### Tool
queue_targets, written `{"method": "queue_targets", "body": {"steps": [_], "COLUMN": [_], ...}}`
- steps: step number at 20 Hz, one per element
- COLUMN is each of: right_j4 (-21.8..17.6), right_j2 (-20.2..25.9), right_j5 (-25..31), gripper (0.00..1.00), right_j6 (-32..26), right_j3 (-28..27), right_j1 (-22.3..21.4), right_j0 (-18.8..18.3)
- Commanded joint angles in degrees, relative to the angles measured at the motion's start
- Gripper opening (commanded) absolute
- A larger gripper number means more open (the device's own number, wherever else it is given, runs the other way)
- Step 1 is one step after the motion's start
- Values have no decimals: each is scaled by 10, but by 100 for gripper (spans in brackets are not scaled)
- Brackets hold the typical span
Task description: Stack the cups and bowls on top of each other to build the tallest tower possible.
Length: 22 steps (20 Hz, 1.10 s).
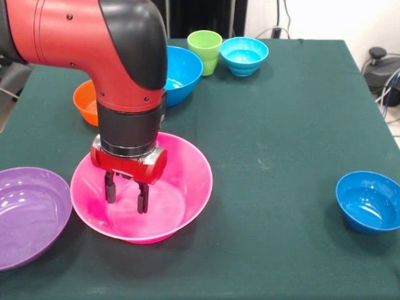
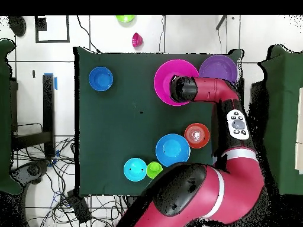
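My gripper [image 1: 126, 195] is open and empty, its fingers pointing down inside the huge pink bowl [image 1: 187, 181], just above its floor. The large purple bowl [image 1: 28, 215] lies beside the pink one. The small orange bowl [image 1: 84, 103] is partly hidden behind my arm. The medium blue bowl [image 1: 182, 72], lime green cup [image 1: 204, 50] and small cyan bowl [image 1: 244, 55] stand close together near the robot's side. The small dark blue bowl [image 1: 369, 201] stands alone. The orange ribbed cup is not visible. Nothing is stacked.
The green table [image 1: 281, 125] has wide free room between the pink bowl and the dark blue bowl. In the overhead view my wrist [image 2: 184, 88] covers part of the pink bowl [image 2: 163, 88]. A small green thing [image 2: 125, 18] and a pink thing [image 2: 137, 40] lie off the table.
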Motion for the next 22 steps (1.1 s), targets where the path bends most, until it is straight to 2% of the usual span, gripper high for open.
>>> {"method": "queue_targets", "body": {"steps": [1,6,12,15,17,20,22], "right_j4": [-27,-24,6,12,5,-5,-15], "right_j2": [30,30,71,112,119,124,132], "right_j5": [94,108,122,113,139,192,195], "gripper": [100,100,100,100,100,100,100], "right_j6": [-166,-162,-190,-245,-279,-323,-343], "right_j3": [7,10,51,84,95,82,67], "right_j1": [-44,-52,-65,-82,-93,-100,-92], "right_j0": [14,16,-27,-71,-90,-103,-107]}}
